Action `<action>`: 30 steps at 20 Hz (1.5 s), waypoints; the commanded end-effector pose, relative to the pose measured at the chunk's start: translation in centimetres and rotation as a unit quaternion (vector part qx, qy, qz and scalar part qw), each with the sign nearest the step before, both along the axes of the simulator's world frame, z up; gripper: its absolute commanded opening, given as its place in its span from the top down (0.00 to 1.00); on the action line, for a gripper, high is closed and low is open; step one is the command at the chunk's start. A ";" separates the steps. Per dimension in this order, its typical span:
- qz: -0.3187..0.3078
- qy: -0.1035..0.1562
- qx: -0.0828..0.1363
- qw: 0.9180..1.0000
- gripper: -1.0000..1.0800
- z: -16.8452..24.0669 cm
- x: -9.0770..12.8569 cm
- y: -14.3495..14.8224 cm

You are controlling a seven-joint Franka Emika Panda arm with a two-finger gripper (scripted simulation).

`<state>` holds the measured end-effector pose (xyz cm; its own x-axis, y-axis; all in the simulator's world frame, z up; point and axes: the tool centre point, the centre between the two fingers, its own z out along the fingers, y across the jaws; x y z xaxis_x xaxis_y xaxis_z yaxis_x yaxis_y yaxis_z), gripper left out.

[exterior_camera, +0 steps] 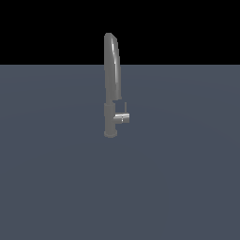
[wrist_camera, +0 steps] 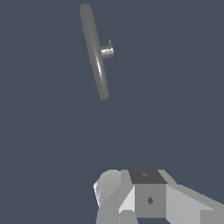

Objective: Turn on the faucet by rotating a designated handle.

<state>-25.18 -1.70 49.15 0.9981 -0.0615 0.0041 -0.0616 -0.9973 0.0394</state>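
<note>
In the wrist view we see only the pale body of our gripper [wrist_camera: 146, 197], so we cannot tell how its fingers stand, and it sits well apart from the faucet [exterior_camera: 111, 84]. The faucet stands upright on the flat grey-blue floor [exterior_camera: 56, 178]. The handle [exterior_camera: 122, 118] juts from its base column toward the exterior view's right, thin pin upright.

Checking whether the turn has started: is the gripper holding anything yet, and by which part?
Nothing is held. In the wrist view the gripper sits well apart from the faucet and its handle. Whether its jaws are open cannot be told.
</note>
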 end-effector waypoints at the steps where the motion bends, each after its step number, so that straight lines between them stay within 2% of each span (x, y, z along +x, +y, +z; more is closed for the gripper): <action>1: 0.000 0.000 0.000 1.000 1.00 0.0 0.0 0.0; 8: -0.007 0.008 0.007 1.000 1.00 -0.1 0.7 0.1; 14: -0.024 0.027 0.025 0.999 1.00 -0.5 2.3 0.3; 22: -0.064 0.072 0.066 0.993 1.00 -1.6 6.1 0.5; 30: -0.112 0.126 0.116 0.979 1.00 -3.4 10.6 0.5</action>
<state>-15.46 -1.16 46.14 0.9374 -0.2361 -0.2559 -0.2760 -0.9520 -0.1326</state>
